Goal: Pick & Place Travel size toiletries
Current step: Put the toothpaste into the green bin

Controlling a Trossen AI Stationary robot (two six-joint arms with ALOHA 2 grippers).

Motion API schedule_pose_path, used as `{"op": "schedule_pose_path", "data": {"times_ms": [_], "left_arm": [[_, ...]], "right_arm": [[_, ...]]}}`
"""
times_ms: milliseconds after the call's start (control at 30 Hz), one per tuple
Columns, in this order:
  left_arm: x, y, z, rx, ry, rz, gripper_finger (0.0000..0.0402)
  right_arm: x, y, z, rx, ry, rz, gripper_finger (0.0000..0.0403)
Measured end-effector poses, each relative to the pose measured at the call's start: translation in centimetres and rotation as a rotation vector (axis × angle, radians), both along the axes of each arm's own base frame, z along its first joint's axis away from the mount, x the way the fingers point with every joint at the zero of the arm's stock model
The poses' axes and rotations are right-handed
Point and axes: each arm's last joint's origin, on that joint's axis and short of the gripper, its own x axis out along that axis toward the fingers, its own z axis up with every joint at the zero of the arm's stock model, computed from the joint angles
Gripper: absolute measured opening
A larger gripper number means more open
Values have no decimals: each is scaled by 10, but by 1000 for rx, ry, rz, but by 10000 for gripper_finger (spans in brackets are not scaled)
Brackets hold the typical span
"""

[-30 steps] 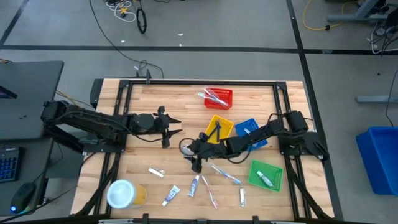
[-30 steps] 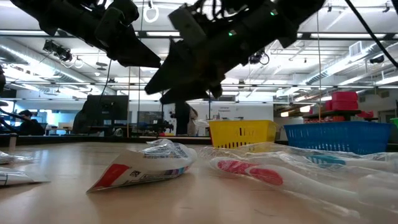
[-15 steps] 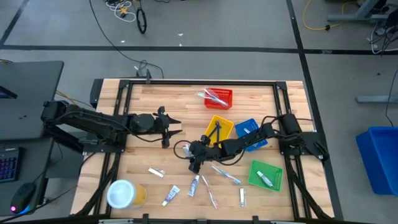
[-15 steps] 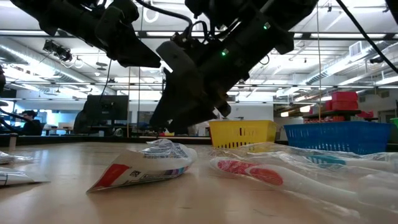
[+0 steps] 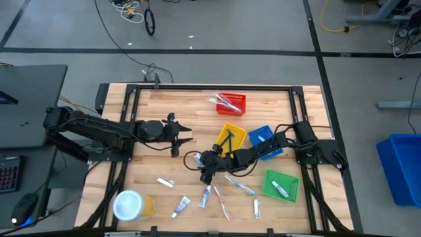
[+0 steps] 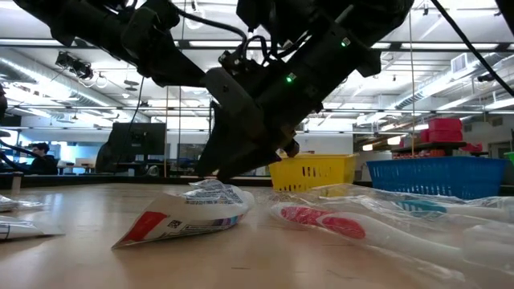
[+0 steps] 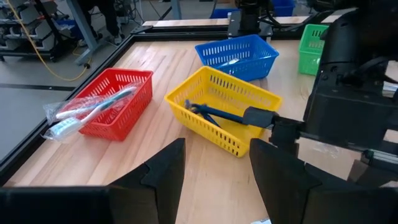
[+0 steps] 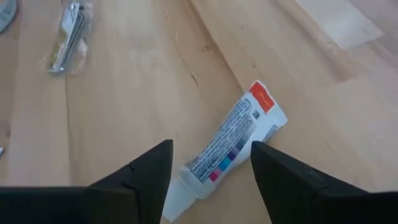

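Two open fingers of the right gripper (image 8: 210, 163) straddled the white tube (image 8: 231, 144), bare tabletop (image 8: 130, 99) all around; left gripper (image 5: 186, 135) open.

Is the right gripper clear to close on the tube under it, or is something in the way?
Probably yes. The right gripper hangs open just above the tube, which lies alone on bare wood between the fingers. The nearest other item, a wrapped packet, lies well apart from it.
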Motion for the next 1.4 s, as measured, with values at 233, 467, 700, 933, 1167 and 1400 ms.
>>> {"op": "schedule_pose_path", "data": {"times_ms": [233,467,700,933,1167,1400], "left_arm": [[0,0,0,18,7,-4,188],[0,0,0,17,4,-2,188],[0,0,0,16,0,-1,188],[-2,4,-1,71,22,120,188],[-5,6,4,96,1,176,188],[-6,6,3,134,28,165,188]], "right_arm": [[-1,1,0,-31,35,87,208],[10,3,38,-144,198,200,220],[22,-17,47,-7,238,251,238],[29,-20,17,3,273,246,237],[30,-26,12,-30,298,272,217],[29,-30,10,-73,324,317,163]]}}
